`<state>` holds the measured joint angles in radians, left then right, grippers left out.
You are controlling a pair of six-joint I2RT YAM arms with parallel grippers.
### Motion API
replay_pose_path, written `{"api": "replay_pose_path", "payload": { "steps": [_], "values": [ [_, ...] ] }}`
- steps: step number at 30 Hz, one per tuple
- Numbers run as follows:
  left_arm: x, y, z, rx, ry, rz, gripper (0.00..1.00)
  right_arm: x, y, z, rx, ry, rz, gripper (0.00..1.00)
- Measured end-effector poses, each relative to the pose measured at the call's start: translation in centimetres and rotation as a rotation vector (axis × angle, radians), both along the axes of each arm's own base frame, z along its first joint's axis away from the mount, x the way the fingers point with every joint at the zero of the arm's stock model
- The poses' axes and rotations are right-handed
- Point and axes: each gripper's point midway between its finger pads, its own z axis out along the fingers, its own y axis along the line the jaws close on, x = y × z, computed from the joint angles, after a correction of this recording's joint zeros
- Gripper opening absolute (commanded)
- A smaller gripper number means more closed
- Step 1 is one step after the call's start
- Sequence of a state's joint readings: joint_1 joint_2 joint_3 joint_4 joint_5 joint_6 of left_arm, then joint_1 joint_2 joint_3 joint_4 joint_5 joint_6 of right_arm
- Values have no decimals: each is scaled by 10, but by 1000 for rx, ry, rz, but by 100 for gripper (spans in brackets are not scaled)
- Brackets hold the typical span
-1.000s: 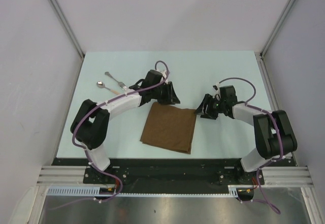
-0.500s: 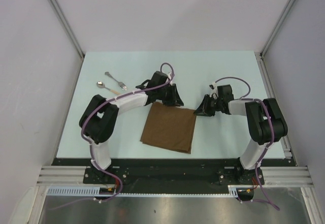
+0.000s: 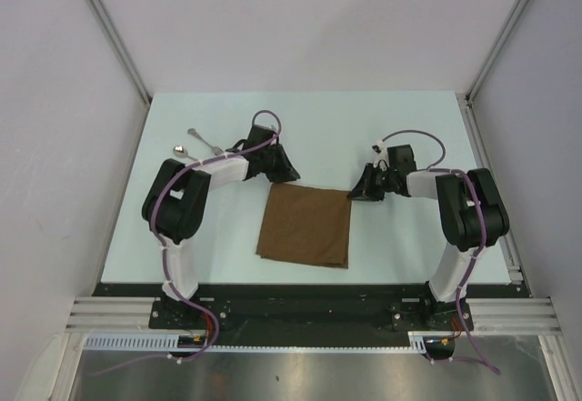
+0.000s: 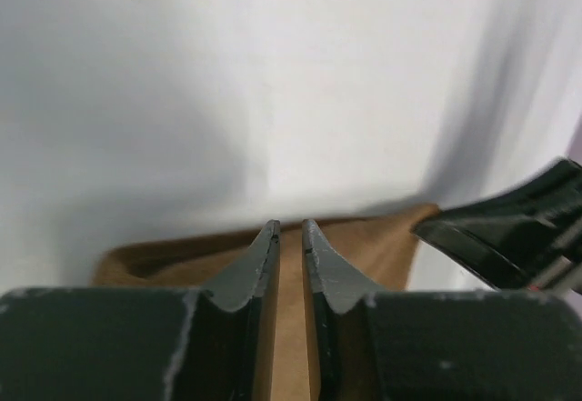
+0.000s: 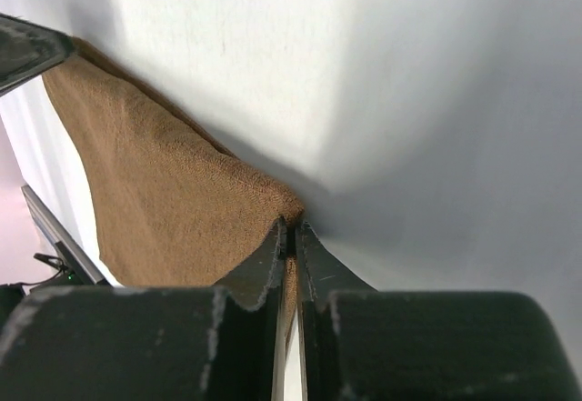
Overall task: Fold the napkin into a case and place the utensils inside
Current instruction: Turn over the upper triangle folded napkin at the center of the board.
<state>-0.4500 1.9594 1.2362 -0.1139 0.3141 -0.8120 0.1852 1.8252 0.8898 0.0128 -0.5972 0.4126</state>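
Spoon and fork lie far left on desk. Left gripper sits at far-left edge of flat brown napkin, jaws a slit apart with cloth in the gap; grip unclear. Right gripper is pinched on the far-right corner.

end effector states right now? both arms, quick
Left end effector: narrow gap between the jaws, napkin showing through it; cannot tell if it grips.
Right end effector: shut on the napkin's corner.

Fuzzy matt cloth napkin, smooth matt table, shiny metal fork
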Motion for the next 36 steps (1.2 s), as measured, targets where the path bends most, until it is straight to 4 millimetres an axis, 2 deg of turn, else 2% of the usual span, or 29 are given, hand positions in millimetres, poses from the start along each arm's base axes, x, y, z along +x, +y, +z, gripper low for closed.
{"api": "replay_pose_path", "payload": {
  "steps": [5, 8, 11, 12, 13, 15, 16, 18, 20, 23, 25, 26, 29, 31, 33, 36],
  "values": [
    [10, 27, -30, 85, 39, 73, 18, 17, -1, 1, -12, -25, -2, 7],
    [17, 33, -29, 104, 25, 86, 18, 33, -1, 1, -25, -46, -1, 8],
    [21, 42, -28, 165, 12, 95, 24, 50, -3, 3, -52, -68, -5, 20],
    [23, 45, -27, 187, 4, 97, 28, 55, -5, 3, -66, -75, -10, 28],
    [24, 49, -24, 206, -7, 98, 34, 59, -6, 4, -79, -81, -13, 33],
    [21, 55, -13, 235, -24, 96, 38, 67, -12, 7, -111, -94, -24, 45],
    [21, 56, -4, 237, -39, 92, 39, 70, -15, 9, -130, -100, -30, 47],
    [20, 57, 18, 226, -77, 85, 39, 75, -21, 12, -170, -103, -44, 52],
    [19, 54, 40, 196, -119, 77, 33, 73, -28, 15, -211, -93, -59, 53],
    [11, 46, 66, 118, -168, 44, 25, 61, -36, 26, -252, -66, -75, 53],
    [3, 42, 67, 80, -165, 22, 21, 51, -35, 39, -243, -81, -72, 50],
    [-2, 40, 62, 66, -149, 14, 20, 42, -33, 46, -227, -86, -65, 41],
    [-15, 39, 38, 59, -76, -7, 18, 5, -15, 63, -153, -86, -6, 24],
    [-17, 39, 20, 62, -27, -8, 17, -20, -2, 66, -102, -74, 41, 19],
    [-18, 42, 6, 69, 7, -3, 17, -50, 9, 60, -54, -29, 93, 17],
    [-15, 48, -9, 77, 40, 16, 16, -88, 10, 40, -30, 53, 125, 15]
  ]
}}
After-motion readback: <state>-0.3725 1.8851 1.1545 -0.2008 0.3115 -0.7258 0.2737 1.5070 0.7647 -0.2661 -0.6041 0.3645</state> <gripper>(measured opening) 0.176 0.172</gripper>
